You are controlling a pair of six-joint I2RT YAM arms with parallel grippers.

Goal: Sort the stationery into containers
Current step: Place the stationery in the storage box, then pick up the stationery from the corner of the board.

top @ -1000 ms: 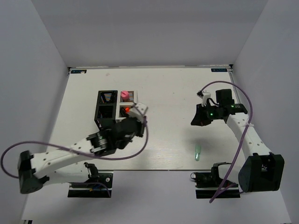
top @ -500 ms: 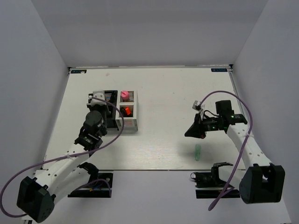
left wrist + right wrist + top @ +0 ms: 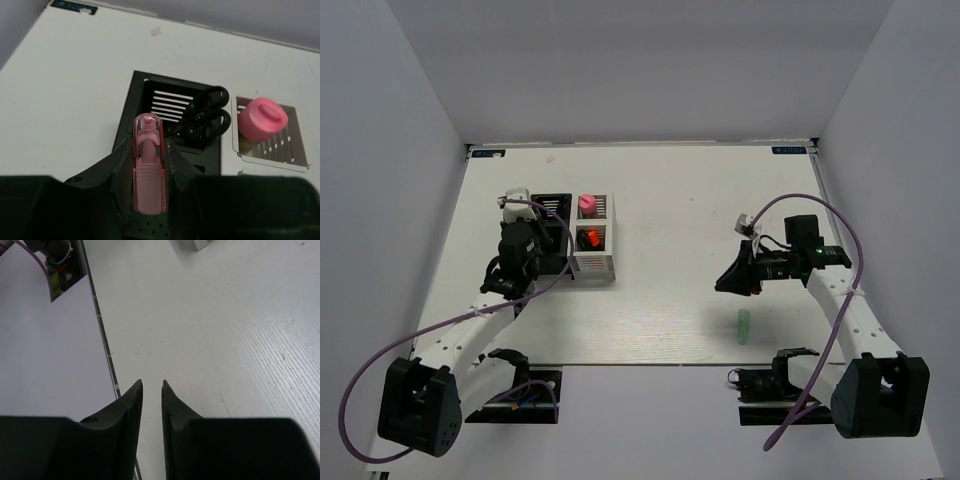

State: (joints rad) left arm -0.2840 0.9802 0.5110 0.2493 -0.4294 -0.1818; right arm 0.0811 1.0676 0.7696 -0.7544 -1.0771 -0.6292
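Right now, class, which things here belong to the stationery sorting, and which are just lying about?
Job: pink stick, mint stick, scissors, fat pink marker, orange-capped highlighter, black organizer, white organizer.
Just there: purple cable, blue corner label.

Lab: white-walled test enclosure (image 3: 380, 150)

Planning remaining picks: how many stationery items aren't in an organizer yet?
2: pale pink stick in the left gripper by the black organizer; mint stick on the table near its front edge. Others may be hidden.
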